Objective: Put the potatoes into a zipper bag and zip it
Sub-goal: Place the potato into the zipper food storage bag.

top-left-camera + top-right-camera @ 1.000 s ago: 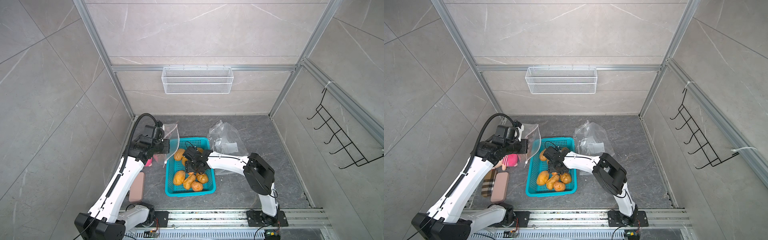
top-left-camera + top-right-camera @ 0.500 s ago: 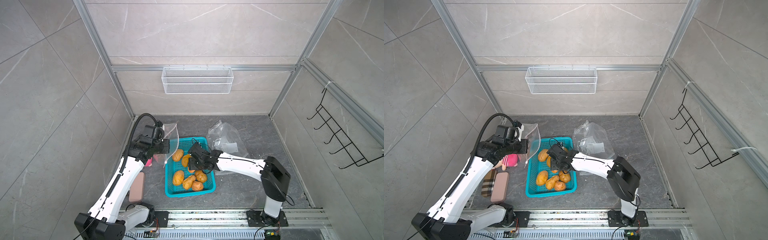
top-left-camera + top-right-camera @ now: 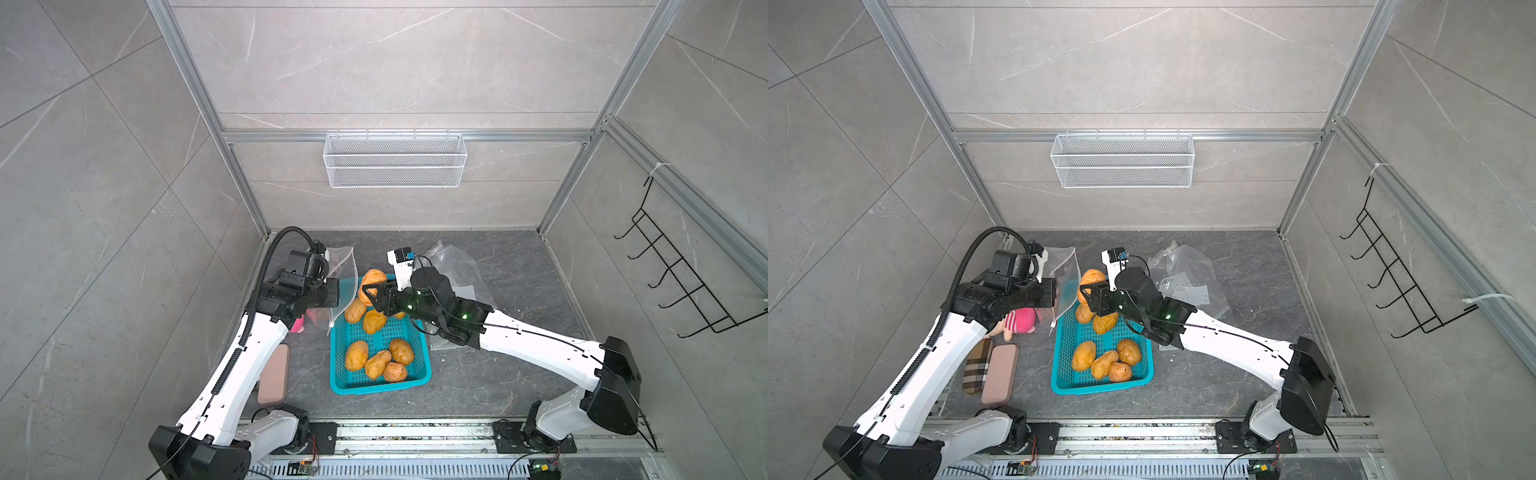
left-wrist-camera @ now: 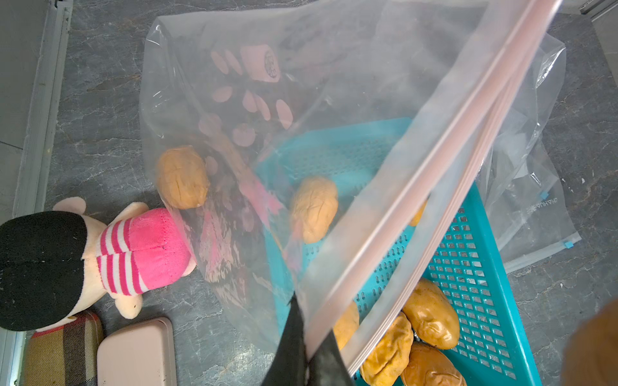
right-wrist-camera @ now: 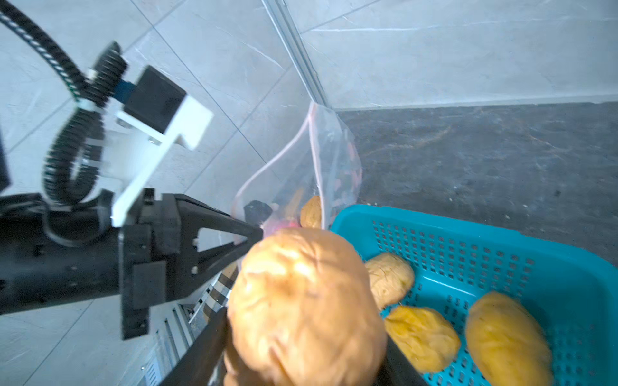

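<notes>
While one potato hangs in the right claw and the zip is unsealed, I'd call this early: by my count one of nine potatoes (image 3: 377,364) is bagged

Biggest first:
- teal basket (image 3: 380,387) mid-floor, seven potatoes in it: four bunched at the near end, three at the far end, one of those mostly hidden under the right arm (image 3: 540,345)
- zipper bag (image 3: 345,270) hangs just beside the basket's far-left corner, mouth gaping, pink zip strip apart; left gripper (image 5: 257,232) is pinched tight on its rim and holds it up
- held potato (image 3: 373,276): right gripper (image 3: 370,291) has its jaws spread just enough to straddle it and closed on its sides; it's lifted over the basket's far end, near the bag mouth, not in
- bagged potato (image 4: 182,177) lies low inside the bag. Another, seen through the film in the left wrist view, sits over the basket; I read it as a basket one, not certain

Left to do: load eight, including the one in the claw, then run the zip shut

Counts: 2 arms, 1 wire shelf (image 3: 395,160) on the back wall, 1 basket, 1 bag in use, a heap of spare clear bags (image 3: 451,266) right of the basket (number unclear), 2 cases by the left arm (image 3: 249,357), plaid case (image 3: 978,365) and pink case (image 3: 1000,374), 1 plush toy (image 3: 1019,322), 9 potatoes (7 basket, 1 claw, 1 bag)
</notes>
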{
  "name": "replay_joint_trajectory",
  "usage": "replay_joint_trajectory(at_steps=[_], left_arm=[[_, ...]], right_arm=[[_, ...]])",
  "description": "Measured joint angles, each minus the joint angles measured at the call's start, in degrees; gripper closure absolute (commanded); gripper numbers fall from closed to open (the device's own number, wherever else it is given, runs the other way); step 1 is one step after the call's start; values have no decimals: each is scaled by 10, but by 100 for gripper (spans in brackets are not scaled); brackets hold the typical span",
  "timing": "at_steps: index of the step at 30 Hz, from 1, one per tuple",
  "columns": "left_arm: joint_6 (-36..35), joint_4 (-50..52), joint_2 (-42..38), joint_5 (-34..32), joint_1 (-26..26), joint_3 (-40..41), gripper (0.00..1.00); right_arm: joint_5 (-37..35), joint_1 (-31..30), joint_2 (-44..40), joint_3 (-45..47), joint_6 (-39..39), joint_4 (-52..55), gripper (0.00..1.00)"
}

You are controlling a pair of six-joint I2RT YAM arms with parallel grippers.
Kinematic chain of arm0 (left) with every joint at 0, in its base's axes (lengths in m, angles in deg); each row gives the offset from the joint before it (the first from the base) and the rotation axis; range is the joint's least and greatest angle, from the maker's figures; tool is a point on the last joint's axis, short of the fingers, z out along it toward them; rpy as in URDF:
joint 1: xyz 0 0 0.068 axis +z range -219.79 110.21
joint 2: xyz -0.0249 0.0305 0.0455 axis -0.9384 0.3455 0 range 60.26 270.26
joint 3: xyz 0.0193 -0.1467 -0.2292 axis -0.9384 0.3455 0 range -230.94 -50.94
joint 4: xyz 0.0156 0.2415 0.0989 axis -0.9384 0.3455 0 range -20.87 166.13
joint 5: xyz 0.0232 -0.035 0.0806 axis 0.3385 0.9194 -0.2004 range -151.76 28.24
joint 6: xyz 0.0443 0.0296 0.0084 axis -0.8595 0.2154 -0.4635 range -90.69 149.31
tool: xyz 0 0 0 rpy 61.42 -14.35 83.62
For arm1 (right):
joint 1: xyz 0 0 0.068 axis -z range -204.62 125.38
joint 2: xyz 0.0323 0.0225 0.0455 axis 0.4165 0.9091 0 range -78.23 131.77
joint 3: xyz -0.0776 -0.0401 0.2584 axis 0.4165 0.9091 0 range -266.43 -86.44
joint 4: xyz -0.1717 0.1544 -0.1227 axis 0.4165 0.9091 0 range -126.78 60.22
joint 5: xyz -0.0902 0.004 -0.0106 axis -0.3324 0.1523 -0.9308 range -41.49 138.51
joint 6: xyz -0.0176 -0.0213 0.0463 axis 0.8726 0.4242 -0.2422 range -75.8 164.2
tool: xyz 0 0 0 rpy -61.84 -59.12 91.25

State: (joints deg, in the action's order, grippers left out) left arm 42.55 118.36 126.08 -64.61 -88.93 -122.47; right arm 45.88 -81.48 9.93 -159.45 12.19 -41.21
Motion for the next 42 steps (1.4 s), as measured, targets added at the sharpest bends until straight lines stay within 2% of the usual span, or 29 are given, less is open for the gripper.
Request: replay_joint_trajectory(at_steps=[4, 7, 19, 27, 29, 37, 42], left_arm=[[0, 0, 0, 0, 0, 0, 100], [0, 0, 0, 0, 0, 0, 100], [0, 0, 0, 0, 0, 0, 100], [0, 0, -2, 0, 0, 0, 100], [0, 0, -2, 0, 0, 0, 100], [0, 0, -2, 0, 0, 0, 100], [0, 0, -2, 0, 0, 0, 100]], right_arm=[[31, -3, 45, -31, 1, -46, 45], [50, -5, 85, -61, 1, -59, 45], [24, -5, 149, -87, 10, -50, 44], [-18, -5, 183, -146, 19, 4, 28], [-29, -5, 184, -151, 19, 14, 25], [-41, -5, 179, -148, 22, 43, 25], [-56, -5, 119, -94, 33, 55, 25]])
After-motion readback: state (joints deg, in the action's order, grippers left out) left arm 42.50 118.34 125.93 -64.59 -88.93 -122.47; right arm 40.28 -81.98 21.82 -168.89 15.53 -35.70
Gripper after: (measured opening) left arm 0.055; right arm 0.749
